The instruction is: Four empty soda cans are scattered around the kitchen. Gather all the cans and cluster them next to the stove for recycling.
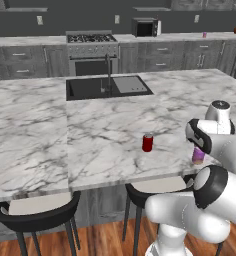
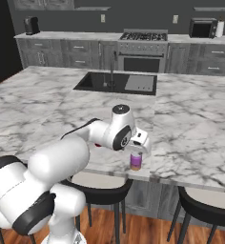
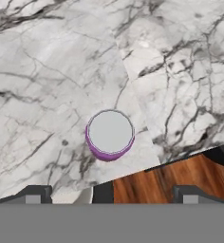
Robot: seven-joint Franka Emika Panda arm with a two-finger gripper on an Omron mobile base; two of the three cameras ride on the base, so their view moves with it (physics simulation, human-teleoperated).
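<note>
- The purple can (image 3: 109, 135) stands upright on the marble island counter (image 1: 100, 135), close to that counter's near edge; in the hand view its silver top sits just inside the rim, with wood floor (image 3: 180, 178) showing beyond the edge.
- The pincer (image 3: 109, 194) hangs straight above the purple can, its two dark tips spread as wide as they go, one on each side of the can's line, holding nothing and not touching it.
- The red can (image 1: 147, 142) stands upright on the same counter, to the left of the purple can and a little farther from the near edge, with bare marble all round it.
- In the right base view the arm hides the red can; the purple can (image 2: 136, 161) shows just under the hand.
- A third can, pink (image 1: 204, 34), stands on the back counter, right of the microwave (image 1: 145, 27).
- The stove (image 1: 92, 47) sits against the back wall, straight beyond the sink (image 1: 107, 86), well apart from the purple can.
- Three stools (image 1: 37, 212) stand under the island's near edge.
</note>
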